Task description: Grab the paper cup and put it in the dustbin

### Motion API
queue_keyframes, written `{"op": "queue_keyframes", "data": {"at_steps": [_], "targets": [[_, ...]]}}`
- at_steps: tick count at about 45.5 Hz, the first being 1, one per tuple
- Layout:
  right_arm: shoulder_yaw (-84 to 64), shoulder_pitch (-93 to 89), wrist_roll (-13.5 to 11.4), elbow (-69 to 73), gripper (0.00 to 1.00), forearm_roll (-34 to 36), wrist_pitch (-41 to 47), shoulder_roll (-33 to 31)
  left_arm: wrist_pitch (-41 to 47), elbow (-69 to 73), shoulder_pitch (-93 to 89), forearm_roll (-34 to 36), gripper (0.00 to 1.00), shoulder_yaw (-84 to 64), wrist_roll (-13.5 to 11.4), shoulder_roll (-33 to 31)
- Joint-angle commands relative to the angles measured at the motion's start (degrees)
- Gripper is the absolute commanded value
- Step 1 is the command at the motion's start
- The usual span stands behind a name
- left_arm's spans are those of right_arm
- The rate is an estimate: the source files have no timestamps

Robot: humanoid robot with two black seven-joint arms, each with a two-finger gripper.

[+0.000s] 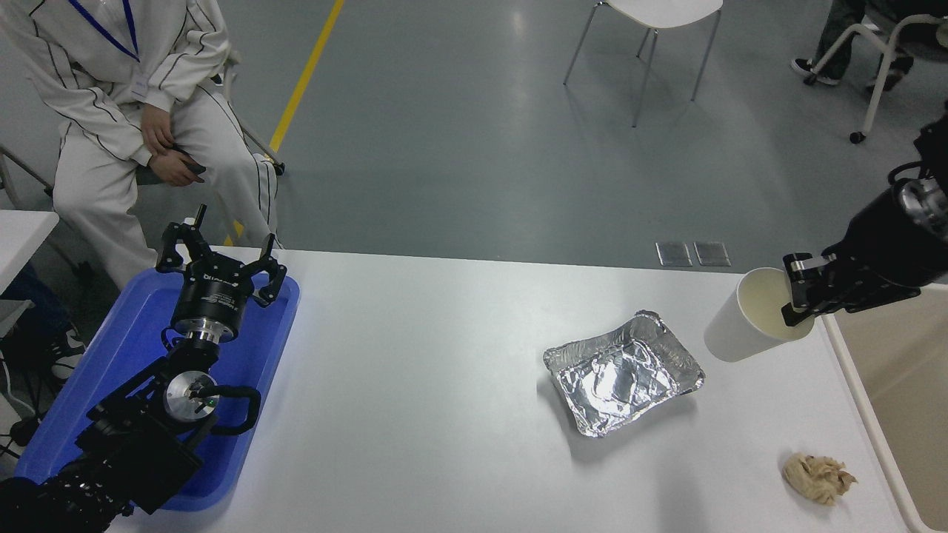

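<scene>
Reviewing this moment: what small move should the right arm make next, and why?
Probably carry the paper cup further right until it is over the dustbin. The right pincer grips its rim, holding it tilted above the table's right end, beside the bin opening rather than over it.

No text is legible — the print on the left gripper (221, 260) is too small to read.
</scene>
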Motion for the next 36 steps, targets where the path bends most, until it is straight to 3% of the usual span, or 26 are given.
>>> {"op": "queue_keyframes", "data": {"at_steps": [1, 36], "targets": [[-0.68, 5.84, -0.01, 0.99, 0.0, 0.09, 0.13, -0.04, 0.0, -0.01, 0.0, 0.01, 1.0, 0.04, 0.0, -0.01], [-8.23, 5.93, -0.09, -0.76, 0.0, -0.08, 0.13, -4.0, 0.0, -0.01, 0.0, 0.01, 1.0, 0.04, 0.0, -0.01]]}}
